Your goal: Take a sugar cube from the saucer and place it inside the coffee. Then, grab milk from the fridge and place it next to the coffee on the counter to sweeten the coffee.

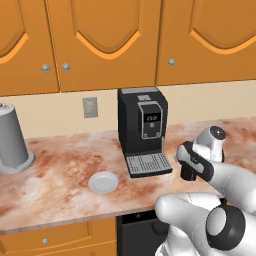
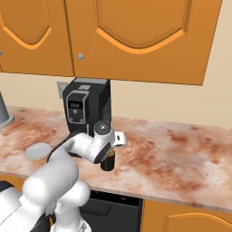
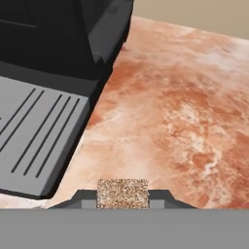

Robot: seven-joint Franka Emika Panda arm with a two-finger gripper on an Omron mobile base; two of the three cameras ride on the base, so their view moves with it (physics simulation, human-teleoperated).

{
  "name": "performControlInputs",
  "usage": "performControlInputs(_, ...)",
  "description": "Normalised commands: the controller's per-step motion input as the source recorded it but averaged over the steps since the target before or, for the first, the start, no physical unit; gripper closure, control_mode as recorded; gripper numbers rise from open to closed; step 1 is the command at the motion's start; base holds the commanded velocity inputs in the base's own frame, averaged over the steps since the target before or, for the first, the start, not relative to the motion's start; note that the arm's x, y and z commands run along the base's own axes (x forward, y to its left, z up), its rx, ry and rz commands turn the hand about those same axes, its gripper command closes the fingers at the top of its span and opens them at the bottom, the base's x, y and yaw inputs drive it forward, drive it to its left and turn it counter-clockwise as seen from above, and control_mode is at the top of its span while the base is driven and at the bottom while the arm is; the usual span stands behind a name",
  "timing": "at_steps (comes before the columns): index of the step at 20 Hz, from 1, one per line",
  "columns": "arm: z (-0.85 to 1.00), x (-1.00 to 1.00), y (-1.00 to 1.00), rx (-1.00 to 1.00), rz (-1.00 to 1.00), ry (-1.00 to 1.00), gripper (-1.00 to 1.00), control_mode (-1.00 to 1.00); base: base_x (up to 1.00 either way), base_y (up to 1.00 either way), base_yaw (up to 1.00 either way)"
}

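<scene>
The counter (image 3: 185, 112) looks like polished marbled stone, reddish-brown and cream. The sugar cube (image 3: 122, 193) is grainy and rough. The coffee machine (image 1: 142, 127) is matt black plastic; its drip tray (image 3: 34, 133) at nine o'clock is matt grey, slotted. The cabinets (image 1: 105, 40) are smooth orange wood.

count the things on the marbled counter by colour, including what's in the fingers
black: 2, boxy black coffee machine, small dark cylindrical cup
grey: 1, tall grey cylindrical canister
white: 1, round flat white saucer
tan: 1, tiny tan sugar cube
total: 5

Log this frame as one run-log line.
gripper: shut on tiny tan-brown sugar cube | position: over small dark coffee cup beside black coffee machine | round white saucer: bare | step: cube not yet dropped
</scene>
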Motion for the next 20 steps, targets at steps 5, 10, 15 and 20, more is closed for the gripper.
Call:
performControlInputs(5, -0.32, 0.02, -0.01, 0.00, 0.07, 0.00, 1.00, -1.00, 0.00, 0.00, 0.00)
performControlInputs(10, -0.15, -0.30, 0.00, 0.00, 0.04, -0.03, -1.00, -1.00, 0.00, 0.00, 0.00)
performControlInputs(15, 0.00, -0.58, 0.09, -0.02, 0.00, -0.04, -1.00, -1.00, 0.00, 0.00, 0.00)
performControlInputs(20, 0.01, -0.21, 0.27, -0.03, 0.00, 0.00, -1.00, -1.00, 0.00, 0.00, 0.00)
